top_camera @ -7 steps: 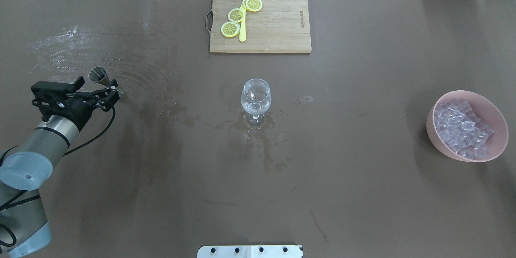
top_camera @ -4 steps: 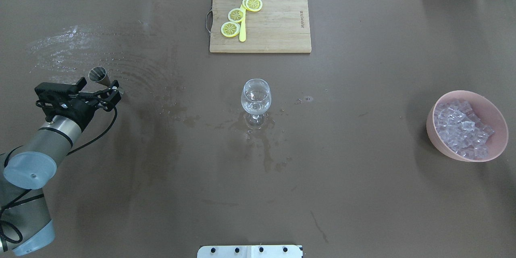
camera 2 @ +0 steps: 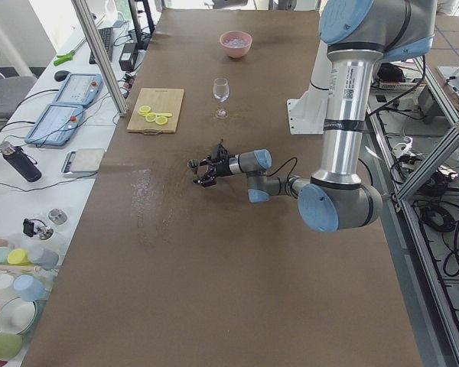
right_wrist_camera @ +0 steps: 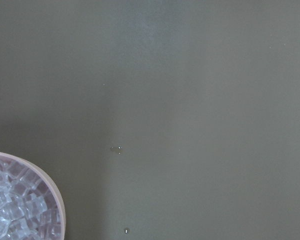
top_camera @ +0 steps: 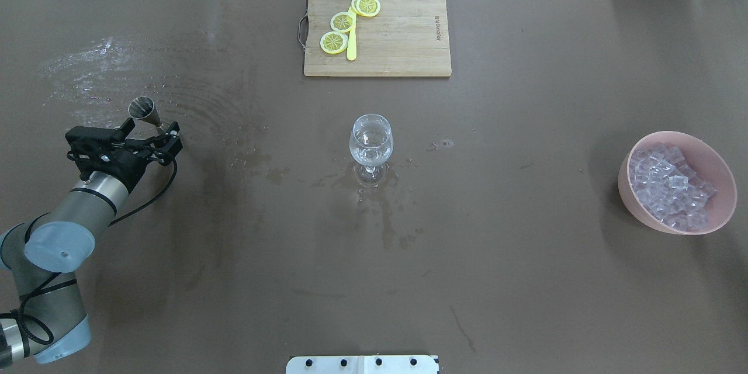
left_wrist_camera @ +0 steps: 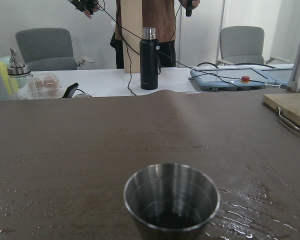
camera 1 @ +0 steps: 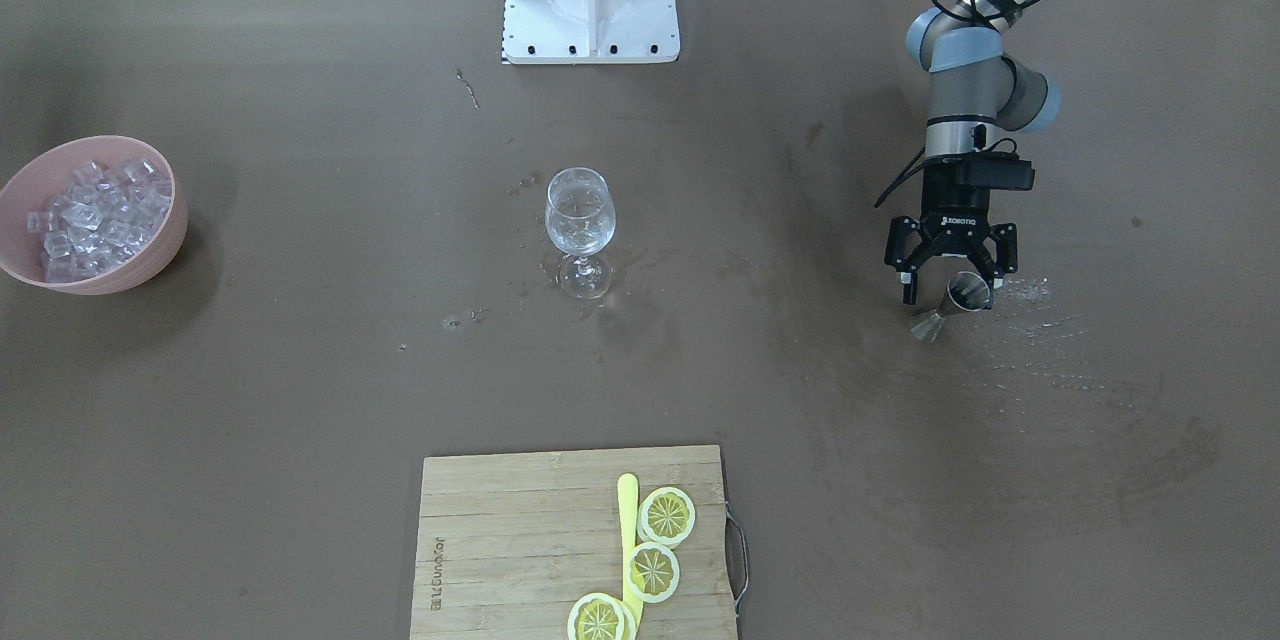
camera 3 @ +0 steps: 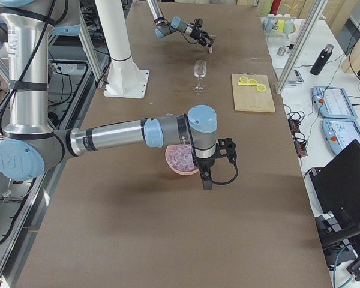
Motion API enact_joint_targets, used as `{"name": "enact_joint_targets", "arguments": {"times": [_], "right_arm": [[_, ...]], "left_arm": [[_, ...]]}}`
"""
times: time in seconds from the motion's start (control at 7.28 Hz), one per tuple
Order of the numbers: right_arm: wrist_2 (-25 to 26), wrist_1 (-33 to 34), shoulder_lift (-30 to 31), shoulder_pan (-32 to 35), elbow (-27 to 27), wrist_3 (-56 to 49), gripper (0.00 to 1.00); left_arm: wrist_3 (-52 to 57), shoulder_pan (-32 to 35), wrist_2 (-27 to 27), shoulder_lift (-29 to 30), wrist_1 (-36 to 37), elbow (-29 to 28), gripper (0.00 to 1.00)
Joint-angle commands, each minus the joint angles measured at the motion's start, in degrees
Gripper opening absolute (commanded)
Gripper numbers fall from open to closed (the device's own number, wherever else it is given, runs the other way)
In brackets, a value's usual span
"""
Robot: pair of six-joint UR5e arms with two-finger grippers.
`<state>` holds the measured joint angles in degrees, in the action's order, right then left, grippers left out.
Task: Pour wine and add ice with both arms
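L fingers (camera 1: 906, 285) are spread wide, gripping nothing. The steel jigger (camera 1: 960, 298) stands upright on the table (top_camera: 526, 274) right at the tips, roughly betw. them; contact can't be told. L wrist cam looks straight into the cup from low and level, so the approach is horizontal, prob. so a pinch lands on the waist and the cup stays upright. Contents too dark to call.

Wine glass (top_camera: 371, 140) sits mid-table, well apart from the jigger and equally reachable for both arms. Looks like some clear liquid is in it, not sure. Ice (top_camera: 672, 187) is piled in the pink bowl (top_camera: 624, 181) at the far R end. R arm (camera 3: 126, 133) hangs above and just beside that bowl, prob. staged for the ice step. Its fingers: spread wide. R wrist cam catches only part of the bowl, w/ ice in it, in a corner.

Room: wide bare table betw. jigger and glass, clear lane for a carry. Wet streaks (top_camera: 87, 70) lie around the jigger and a puddle at the glass foot, so slip risk. Cutting board (top_camera: 403, 41) w/ lemon slices (top_camera: 333, 42) lies at the far edge, out of the way. The jigger is well in from the table's L end, w/ ample margin that side.
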<state>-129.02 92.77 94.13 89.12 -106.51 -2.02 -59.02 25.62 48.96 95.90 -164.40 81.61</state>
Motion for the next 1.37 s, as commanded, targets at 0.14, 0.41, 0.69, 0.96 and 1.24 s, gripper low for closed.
{"name": "enact_joint_targets", "arguments": {"times": [0.14, 0.41, 0.69, 0.96, 1.24], "right_arm": [[0.0, 0.0, 0.0, 0.0, 0.1, 0.0, 1.00], [0.0, 0.0, 0.0, 0.0, 0.1, 0.0, 1.00], [0.1, 0.0, -0.1, 0.0, 0.1, 0.0, 1.00], [0.0, 0.0, -0.1, 0.0, 0.1, 0.0, 1.00], [0.1, 0.0, -0.1, 0.0, 0.1, 0.0, 1.00]], "left_arm": [[0.1, -0.3, -0.1, 0.3, -0.2, -0.1, 0.78], [0.4, -0.3, 0.0, 0.2, -0.2, -0.2, 0.69], [0.4, -0.3, 0.0, 0.3, -0.2, -0.3, 0.67], [0.5, -0.3, 0.2, 0.5, -0.1, -0.3, 0.67], [0.4, -0.3, 0.3, 2.1, -0.2, -2.4, 0.67]]}}
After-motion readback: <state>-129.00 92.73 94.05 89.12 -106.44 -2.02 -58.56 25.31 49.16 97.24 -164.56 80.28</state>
